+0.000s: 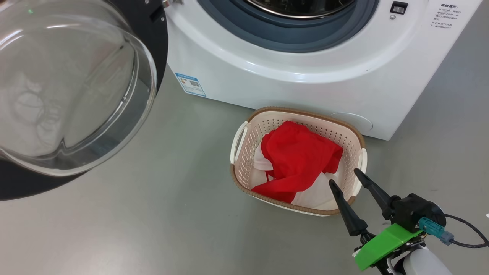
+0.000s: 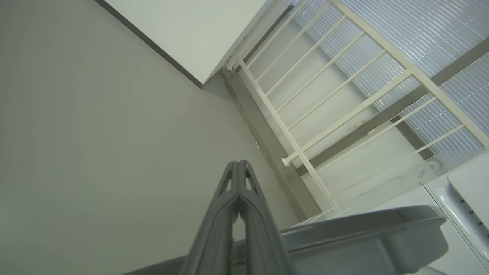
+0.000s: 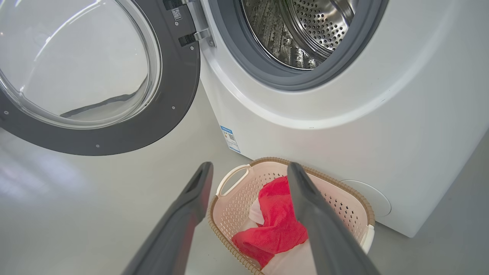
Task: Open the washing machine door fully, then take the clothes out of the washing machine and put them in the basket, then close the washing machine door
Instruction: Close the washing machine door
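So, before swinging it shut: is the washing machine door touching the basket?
Apart. The head view shows bare grey floor between the washing machine door and the basket.

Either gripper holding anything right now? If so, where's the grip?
Nothing held. Right gripper open by the basket, clothes lying inside it; left gripper shut on nothing.

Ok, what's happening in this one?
The robot is unloading a washing machine. Its door is swung wide open, and the visible part of the drum holds nothing. The red and white clothes lie in the basket on the floor in front. The right gripper is open and empty near the basket's edge; the left gripper is shut on nothing. The door is not yet closed.
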`<state>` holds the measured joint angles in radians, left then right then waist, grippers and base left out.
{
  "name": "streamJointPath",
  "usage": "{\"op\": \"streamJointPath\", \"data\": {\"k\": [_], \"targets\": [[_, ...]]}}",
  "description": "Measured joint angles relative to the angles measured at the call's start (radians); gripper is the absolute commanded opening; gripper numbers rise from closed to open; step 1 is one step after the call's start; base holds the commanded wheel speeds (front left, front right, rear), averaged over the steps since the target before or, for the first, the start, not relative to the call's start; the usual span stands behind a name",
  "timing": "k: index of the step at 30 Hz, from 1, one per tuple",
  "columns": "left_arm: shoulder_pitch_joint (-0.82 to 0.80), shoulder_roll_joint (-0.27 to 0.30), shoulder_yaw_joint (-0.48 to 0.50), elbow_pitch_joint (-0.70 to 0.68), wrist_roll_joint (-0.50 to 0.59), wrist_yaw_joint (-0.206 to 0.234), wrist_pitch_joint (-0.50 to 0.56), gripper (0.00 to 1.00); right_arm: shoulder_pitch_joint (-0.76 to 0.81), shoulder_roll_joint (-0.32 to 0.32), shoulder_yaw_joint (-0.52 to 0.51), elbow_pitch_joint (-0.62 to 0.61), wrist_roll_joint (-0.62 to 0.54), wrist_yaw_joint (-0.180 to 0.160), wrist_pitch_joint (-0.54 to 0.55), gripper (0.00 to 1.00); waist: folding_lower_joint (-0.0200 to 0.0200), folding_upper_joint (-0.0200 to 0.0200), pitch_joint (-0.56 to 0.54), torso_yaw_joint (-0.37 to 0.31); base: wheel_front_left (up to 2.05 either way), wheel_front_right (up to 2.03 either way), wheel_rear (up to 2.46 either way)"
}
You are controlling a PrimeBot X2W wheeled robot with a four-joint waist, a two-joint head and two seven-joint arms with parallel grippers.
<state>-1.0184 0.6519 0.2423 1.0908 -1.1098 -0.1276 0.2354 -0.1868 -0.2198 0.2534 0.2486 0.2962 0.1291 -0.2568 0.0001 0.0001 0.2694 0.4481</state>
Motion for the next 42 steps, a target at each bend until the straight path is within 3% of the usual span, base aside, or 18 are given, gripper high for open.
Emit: {"op": "streamJointPath", "data": {"k": [5,17,42], "targets": [[-0.023,0.005,-0.019,0.067,-0.012,0.0,0.127,0.0,0.0,0.001,0.004,0.001,0.0,0.0,0.0,1.0,0.0,0.0,0.006,0.0,0.0,0.0,0.0],[-0.041,0.017,-0.064,0.081,-0.02,0.0,0.298,0.0,-0.003,0.004,0.013,0.005,0.0,0.0,0.0,1.0,0.0,0.0,-0.003,0.001,0.0,0.0,0.0],[0.114,0.048,-0.124,-0.188,-0.151,0.001,0.677,0.0,0.002,0.026,-0.006,0.004,0.0,0.0,0.0,1.0,0.0,0.0,-0.059,0.005,0.0,0.0,0.0]]}}
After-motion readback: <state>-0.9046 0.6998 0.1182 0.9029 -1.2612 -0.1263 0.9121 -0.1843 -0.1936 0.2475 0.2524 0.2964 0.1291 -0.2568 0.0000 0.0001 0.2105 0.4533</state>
